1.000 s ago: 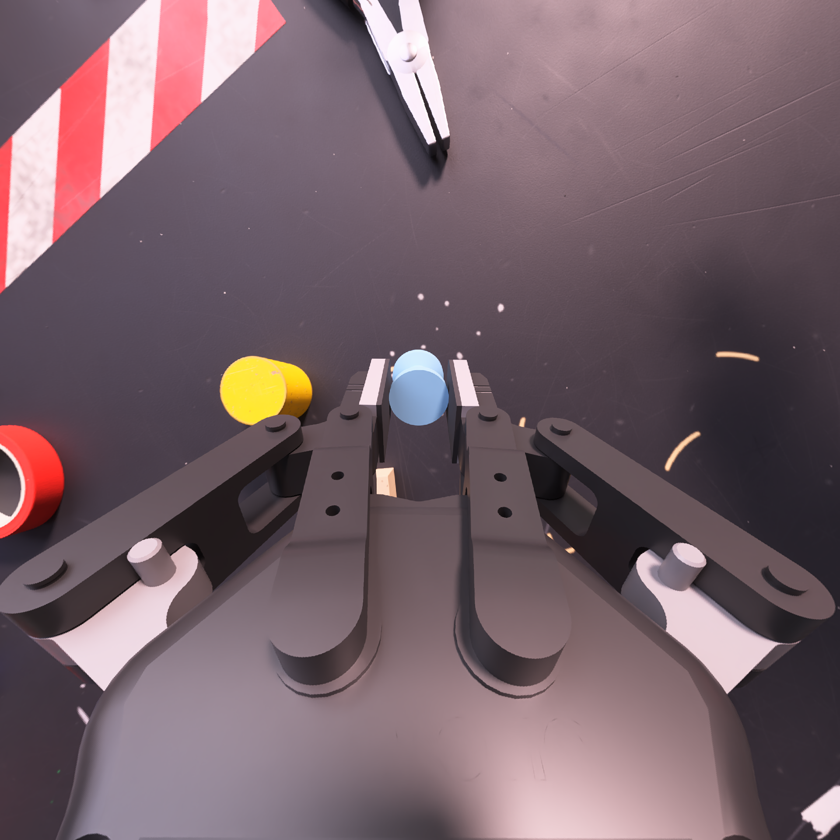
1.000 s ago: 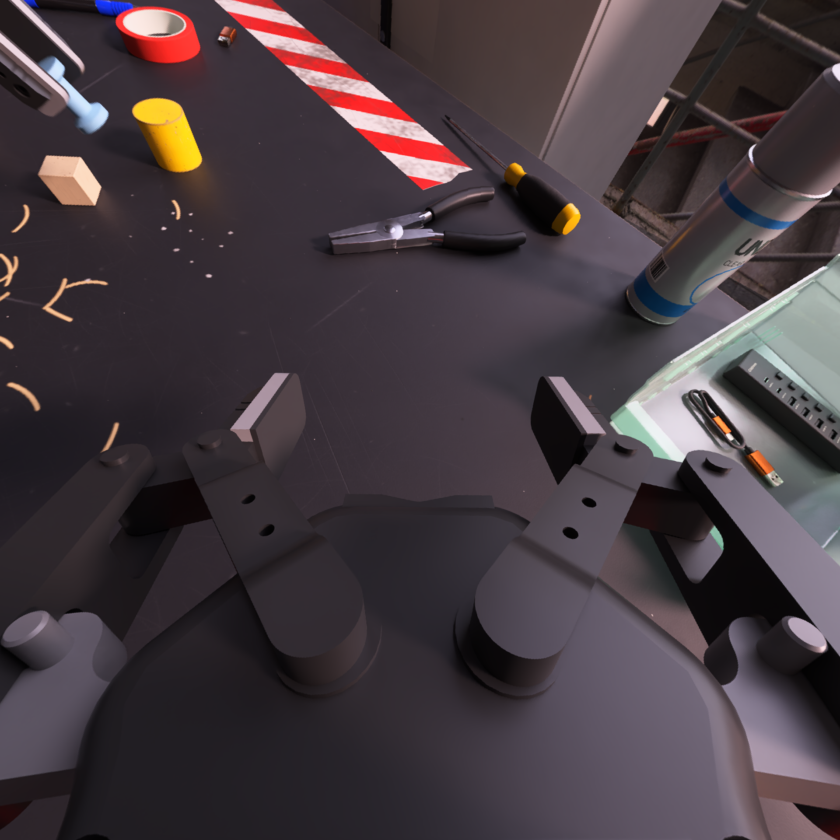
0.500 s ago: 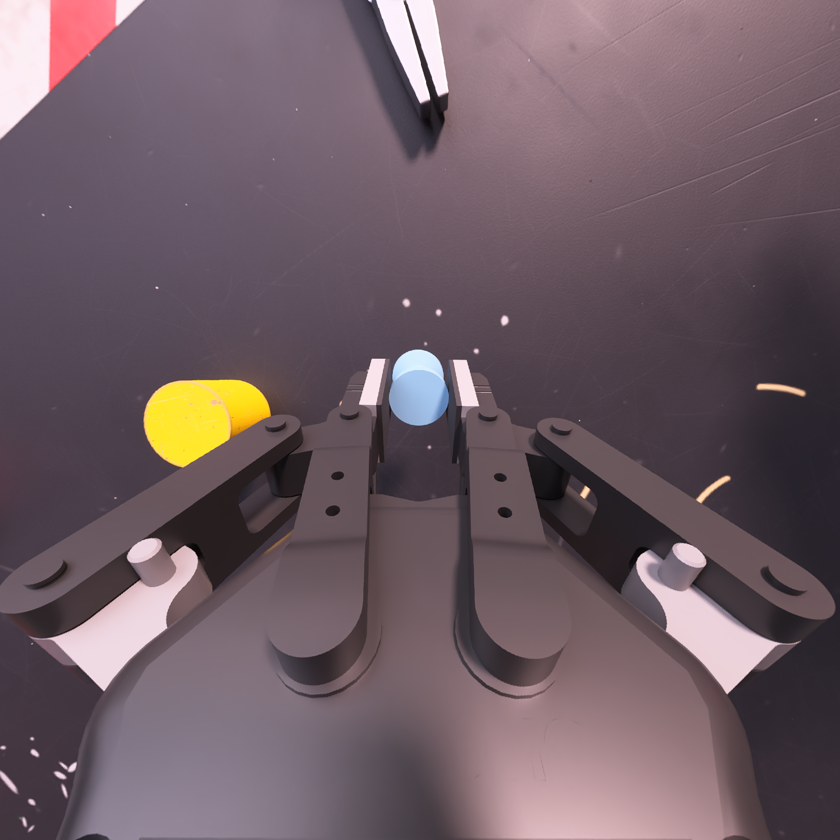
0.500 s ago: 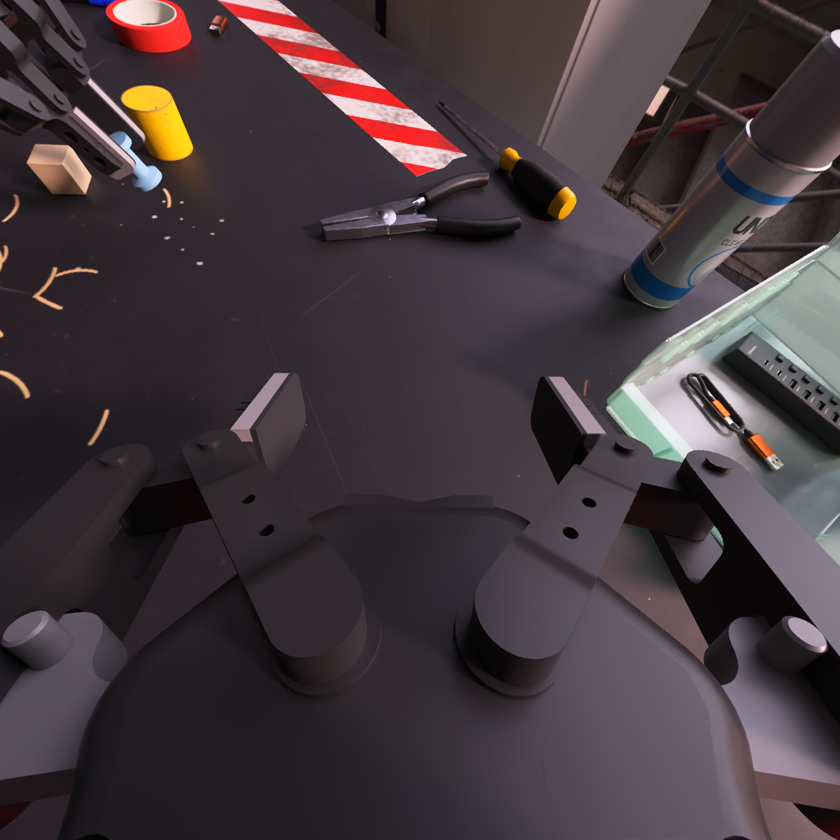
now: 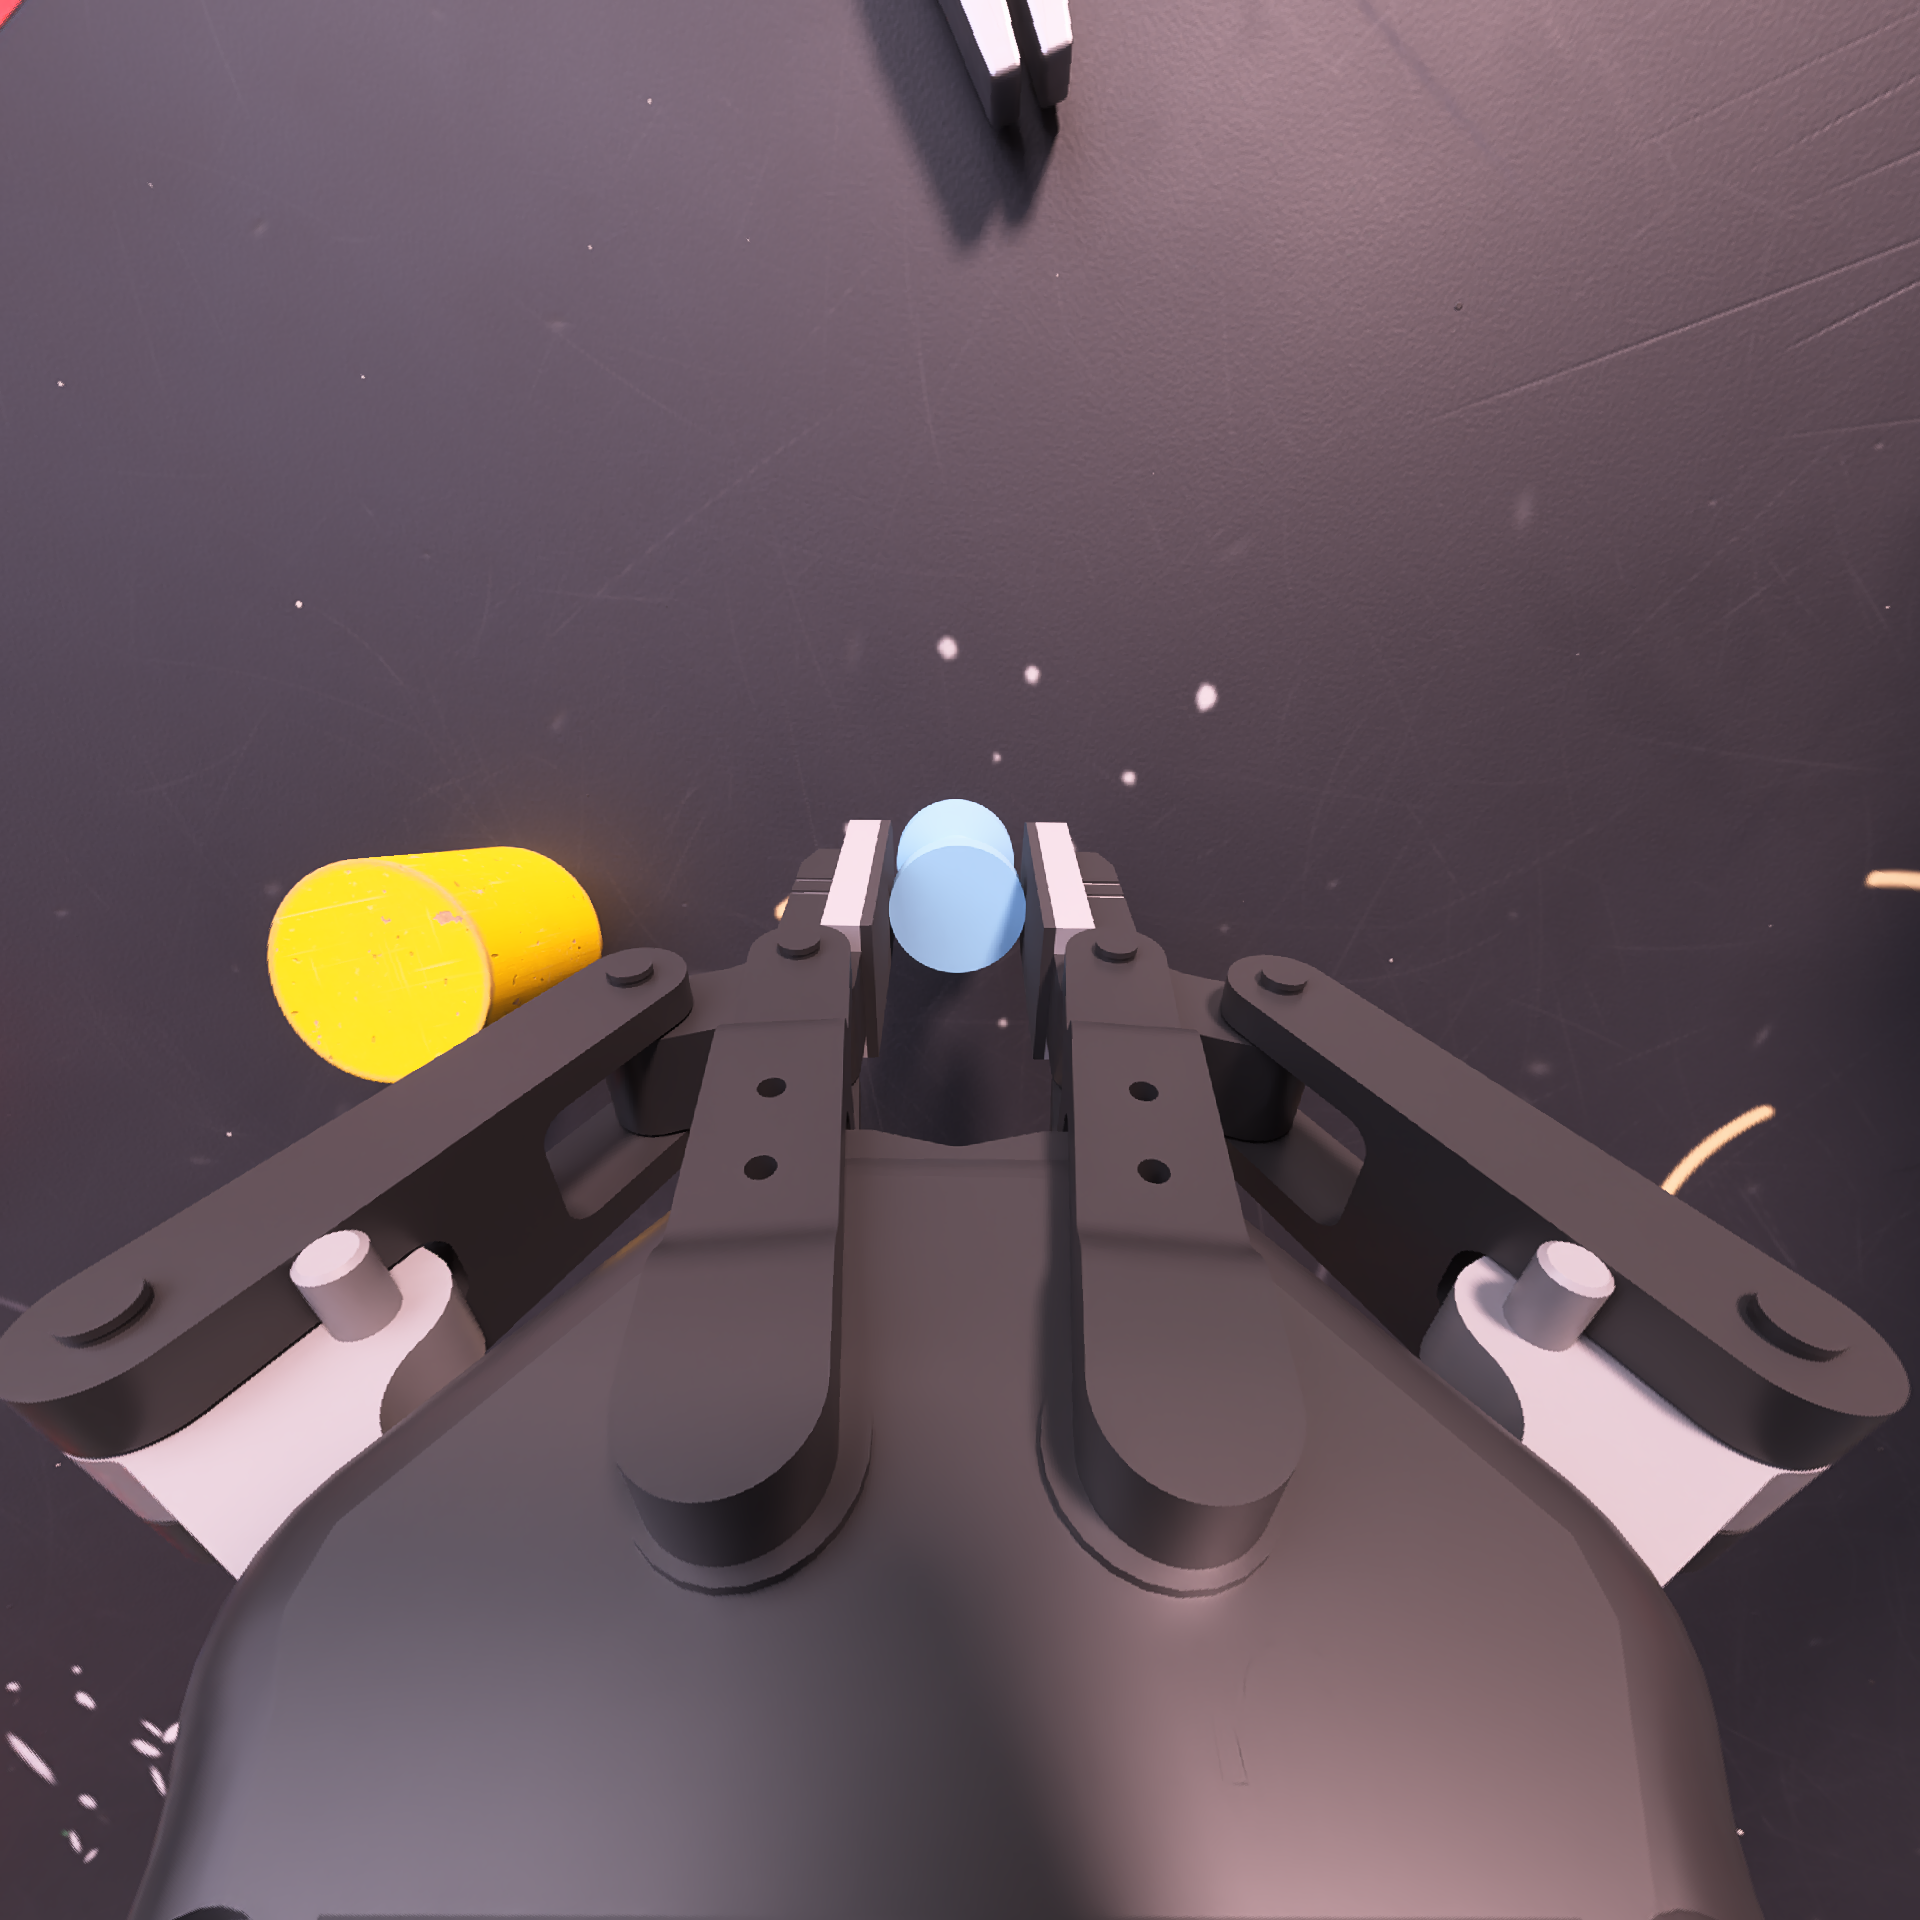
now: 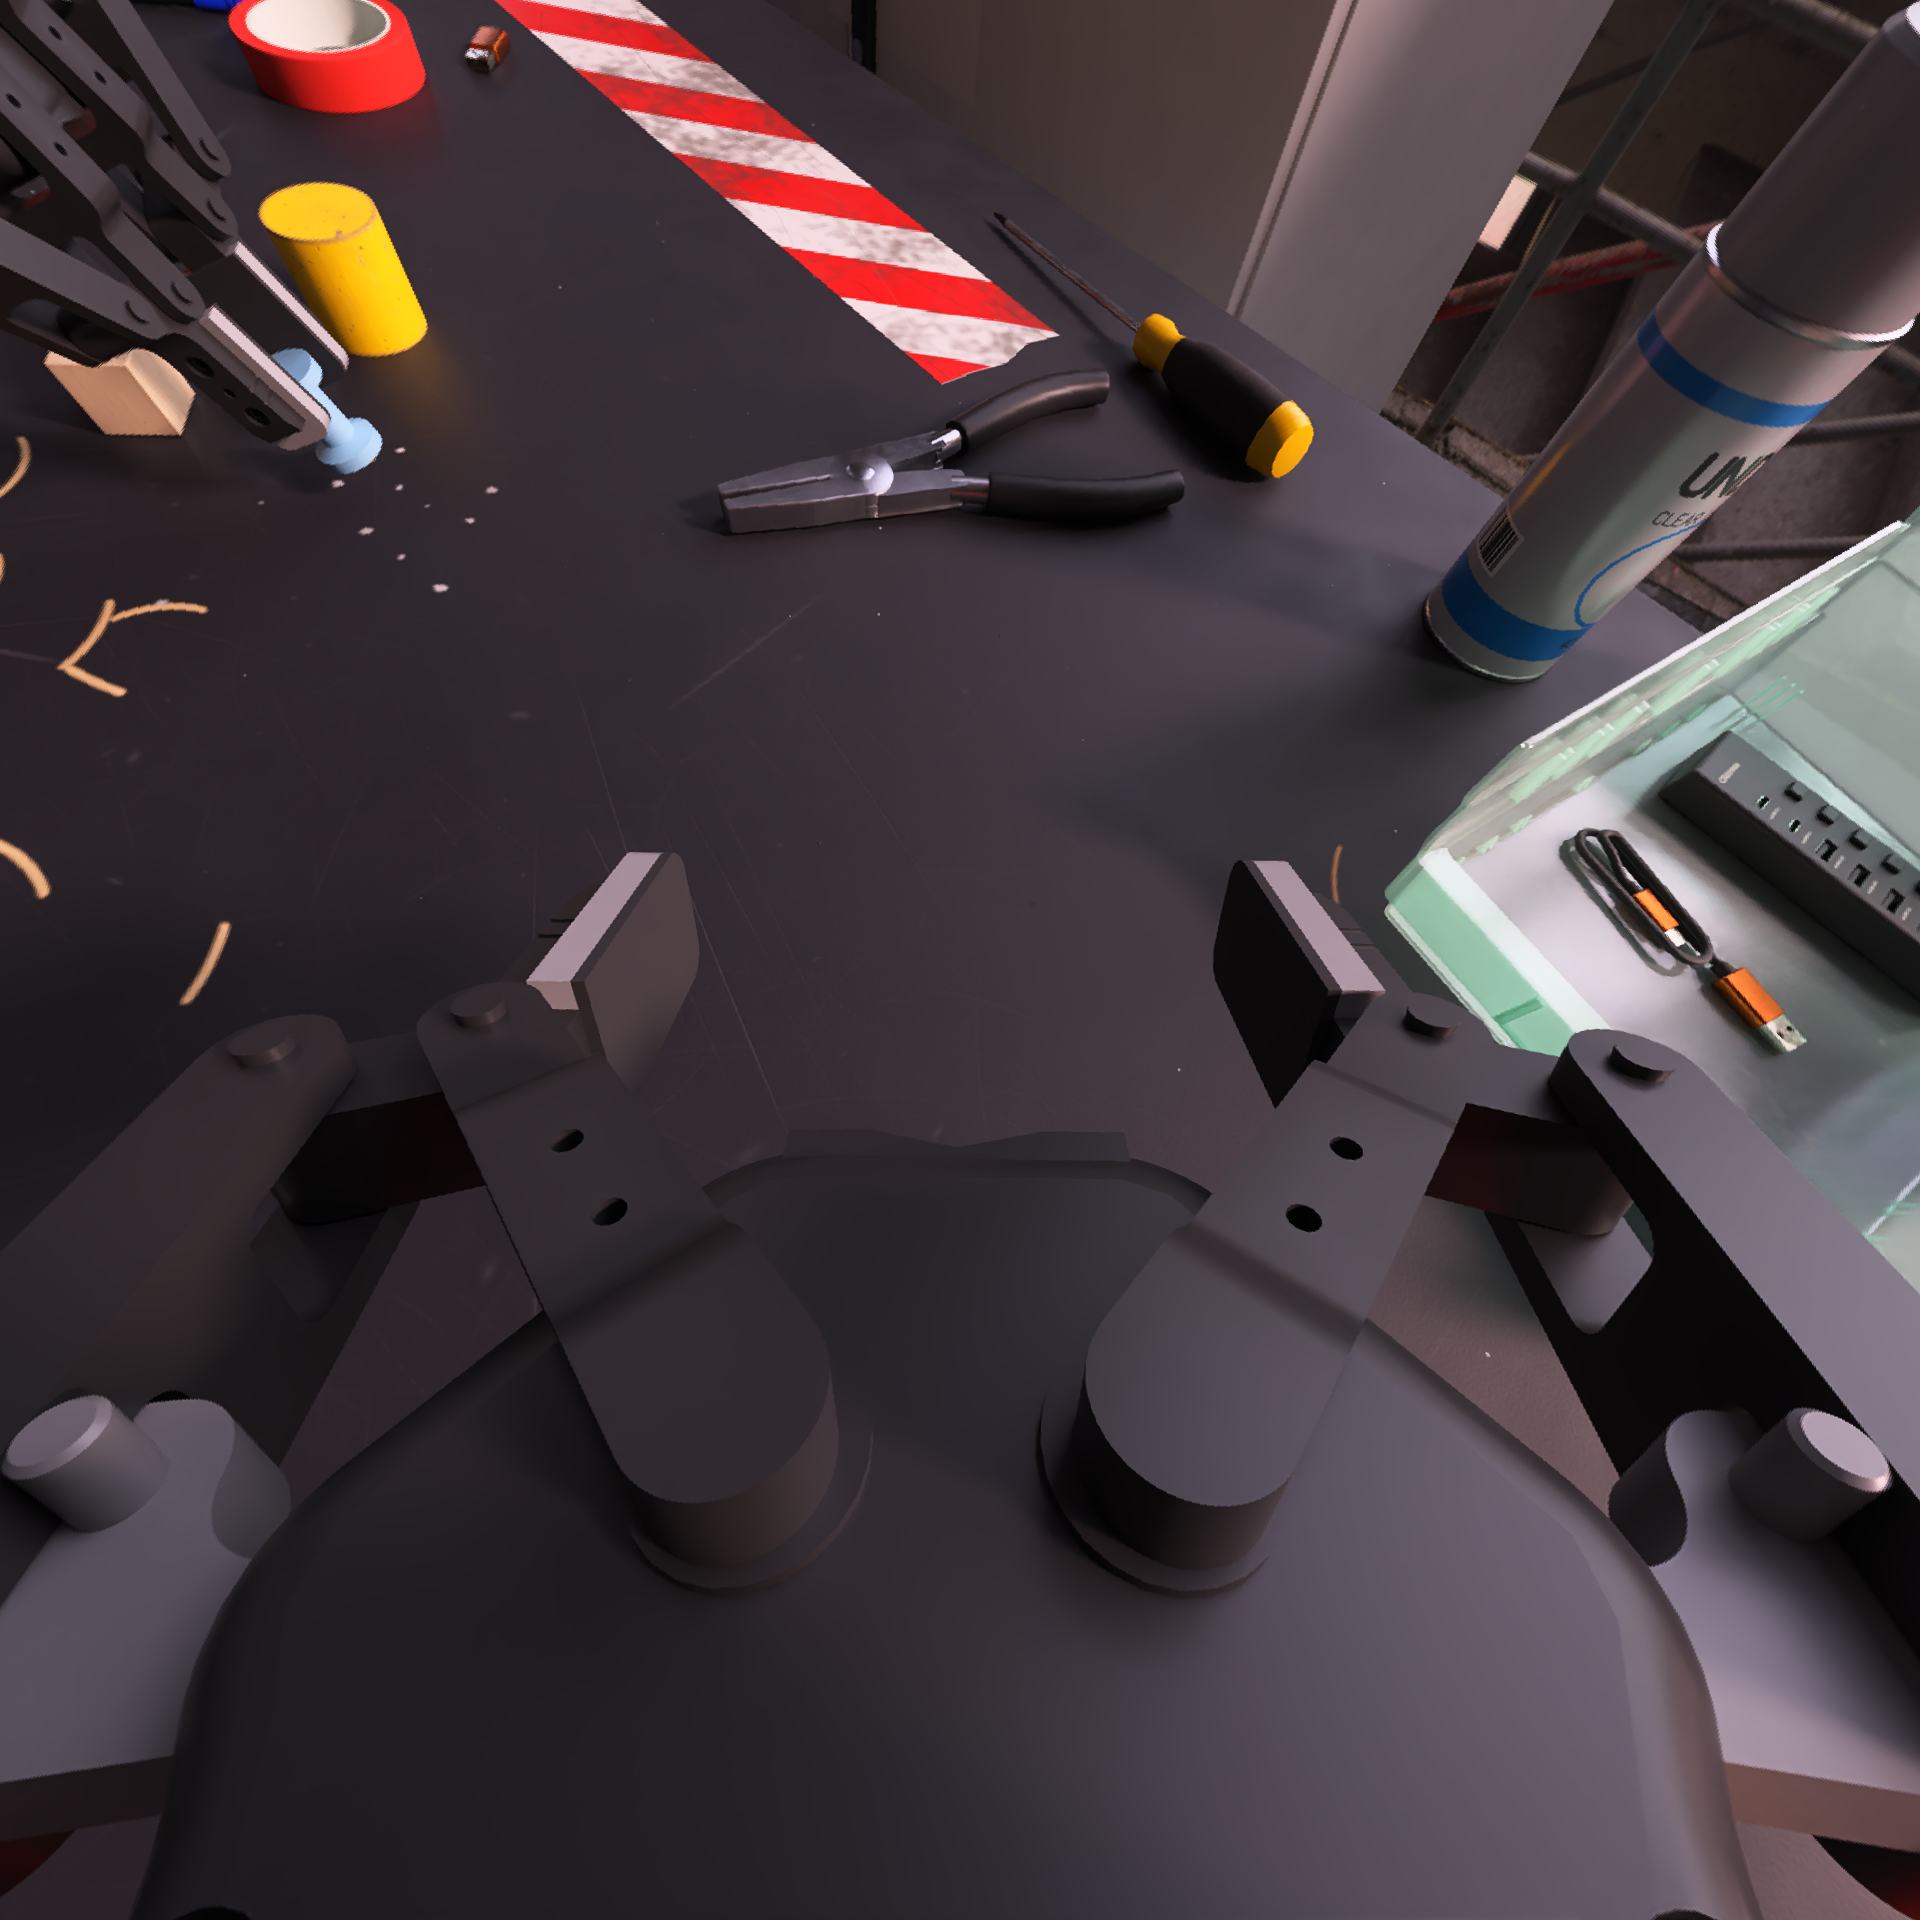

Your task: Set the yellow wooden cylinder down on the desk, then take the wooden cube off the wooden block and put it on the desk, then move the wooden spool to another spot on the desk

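Note:
My left gripper (image 5: 956, 883) is shut on the light blue wooden spool (image 5: 956, 906), held upright with its lower end at or just above the dark desk (image 5: 1351, 468). In the right wrist view the spool (image 6: 348, 436) shows at the far left between the left gripper's fingers. The yellow wooden cylinder (image 5: 416, 956) stands on the desk just left of the spool; it also shows in the right wrist view (image 6: 343, 270). The pale wooden cube (image 6: 125, 390) sits on the desk behind the left gripper. My right gripper (image 6: 961, 935) is open and empty above the desk.
Pliers (image 6: 935, 483) and a screwdriver (image 6: 1205, 384) lie mid-desk; the pliers' tip (image 5: 1018, 62) shows ahead of the left gripper. A red tape roll (image 6: 327, 52), red-white striped tape (image 6: 810, 197), a spray can (image 6: 1662, 416) and a glass tray (image 6: 1455, 914) with a power strip and cable stand around. Wood shavings lie left.
The left gripper has carried the spool down and towards the pliers, ending low beside the yellow cylinder. The right gripper has stayed open and hardly moved.

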Robot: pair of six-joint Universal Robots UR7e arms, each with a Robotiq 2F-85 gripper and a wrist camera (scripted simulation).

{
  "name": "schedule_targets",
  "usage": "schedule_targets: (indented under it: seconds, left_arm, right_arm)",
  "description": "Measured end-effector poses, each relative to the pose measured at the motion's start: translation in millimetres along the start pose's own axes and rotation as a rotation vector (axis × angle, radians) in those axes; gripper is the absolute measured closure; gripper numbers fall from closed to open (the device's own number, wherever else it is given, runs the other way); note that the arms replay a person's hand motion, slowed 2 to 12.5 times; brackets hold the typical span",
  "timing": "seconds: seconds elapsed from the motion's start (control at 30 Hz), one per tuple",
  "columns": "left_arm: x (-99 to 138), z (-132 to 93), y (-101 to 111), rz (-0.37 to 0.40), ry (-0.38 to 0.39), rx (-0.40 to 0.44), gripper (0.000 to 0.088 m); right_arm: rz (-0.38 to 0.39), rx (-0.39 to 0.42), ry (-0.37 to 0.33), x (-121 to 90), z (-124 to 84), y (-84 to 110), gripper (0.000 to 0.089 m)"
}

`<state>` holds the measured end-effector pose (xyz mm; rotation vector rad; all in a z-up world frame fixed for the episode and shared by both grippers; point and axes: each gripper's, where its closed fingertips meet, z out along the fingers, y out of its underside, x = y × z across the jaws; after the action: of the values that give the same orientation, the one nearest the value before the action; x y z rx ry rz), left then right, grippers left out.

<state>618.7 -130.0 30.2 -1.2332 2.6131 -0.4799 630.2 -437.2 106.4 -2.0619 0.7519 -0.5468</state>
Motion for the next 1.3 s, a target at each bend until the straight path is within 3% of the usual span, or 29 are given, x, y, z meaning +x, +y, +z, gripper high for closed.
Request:
schedule_targets:
  seconds: [0.7, 1.17, 1.3]
  left_arm:
    - [3.8, 13.3, -1.2, 0.007, 0.036, -0.015, 0.0661]
    - [4.7, 16.6, -6.0, -0.015, 0.046, 0.043, 0.0660]
    - [6.2, 15.8, -7.5, -0.024, 0.045, 0.083, 0.0508]
  right_arm:
    - [0.007, -0.005, -0.013, -1.0, 4.9, 3.8, 0.0039]
    - [0.002, 0.000, -0.015, -3.5, 4.7, 2.3, 0.0039]
    - [-0.001, 0.005, -0.016, -5.4, 4.5, 1.0, 0.0039]
